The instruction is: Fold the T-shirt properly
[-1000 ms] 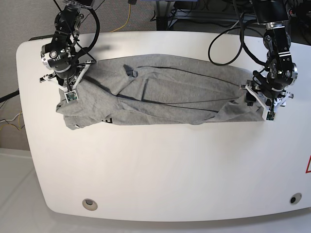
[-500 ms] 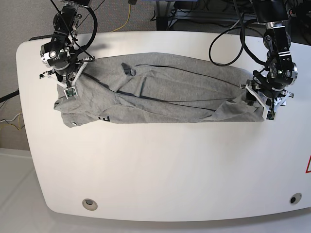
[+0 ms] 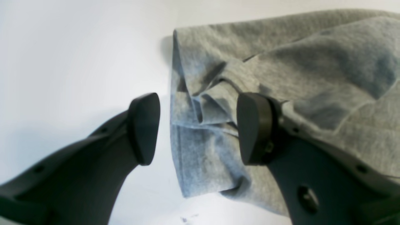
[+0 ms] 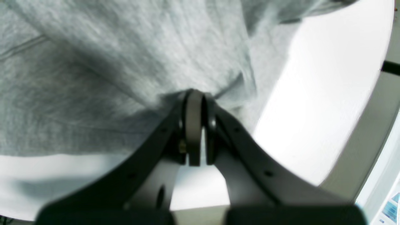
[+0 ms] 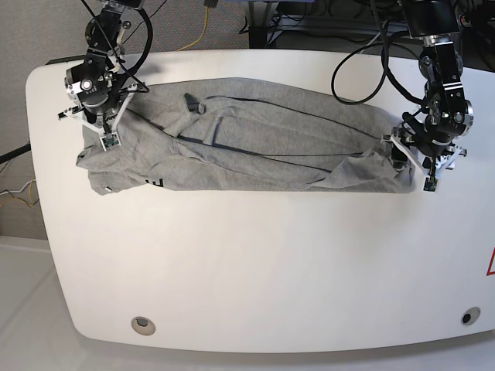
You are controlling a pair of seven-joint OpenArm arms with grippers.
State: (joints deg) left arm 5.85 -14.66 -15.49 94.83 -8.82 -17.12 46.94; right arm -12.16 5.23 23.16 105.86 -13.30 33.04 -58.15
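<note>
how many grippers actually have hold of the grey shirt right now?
1. The right gripper is shut on the heather-grey cotton T-shirt at one end. The left gripper at the other end is open, straddling a bunched edge.

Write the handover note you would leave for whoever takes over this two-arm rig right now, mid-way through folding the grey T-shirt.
Right gripper: shut, pinching a bunch of the heather-grey cotton T-shirt at the end that is on the left in the base view.
Left gripper: jaws open, straddling the crumpled fabric edge at the other end, not clamped.
Shirt: stretched lengthwise across the far half of the white table, roughly doubled into a long wrinkled band; a bit of black lettering shows near the right gripper's end.
Done: a rough lengthwise fold.
Left: close the left gripper on its end, smooth the wrinkles, then fold the band across into a compact rectangle.
</note>
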